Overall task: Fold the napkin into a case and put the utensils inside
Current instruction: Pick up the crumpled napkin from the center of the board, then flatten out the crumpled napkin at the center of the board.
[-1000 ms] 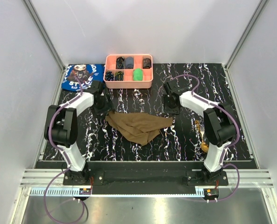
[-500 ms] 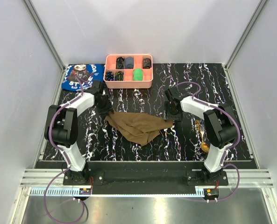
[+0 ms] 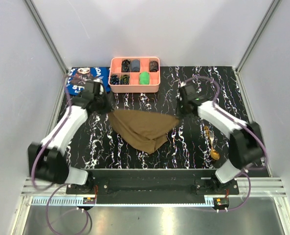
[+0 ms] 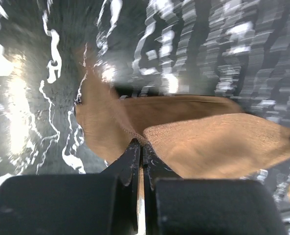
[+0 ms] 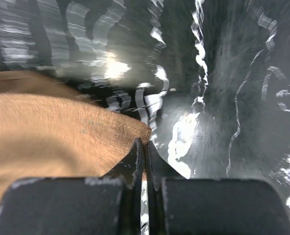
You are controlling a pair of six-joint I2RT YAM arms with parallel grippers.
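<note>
The olive-brown napkin [image 3: 144, 127] is stretched between both arms over the black marbled table, its lower part hanging in a point toward the near edge. My left gripper [image 3: 105, 110] is shut on the napkin's [image 4: 208, 142] left corner, seen pinched at my left gripper [image 4: 142, 144]. My right gripper [image 3: 180, 115] is shut on the napkin's [image 5: 52, 137] right corner, held at my right gripper [image 5: 145, 143]. The gold utensils [image 3: 211, 143] lie on the table at the right, near the right arm.
A pink compartment tray [image 3: 134, 89] with small dark and green items stands at the back centre. A blue printed cloth [image 3: 80, 78] lies at the back left. Grey walls enclose the table on three sides.
Both grippers closed on the napkin's upper corners and lifted them. The cloth went from lying loosely folded on the table to being held up between them, still partly folded.
</note>
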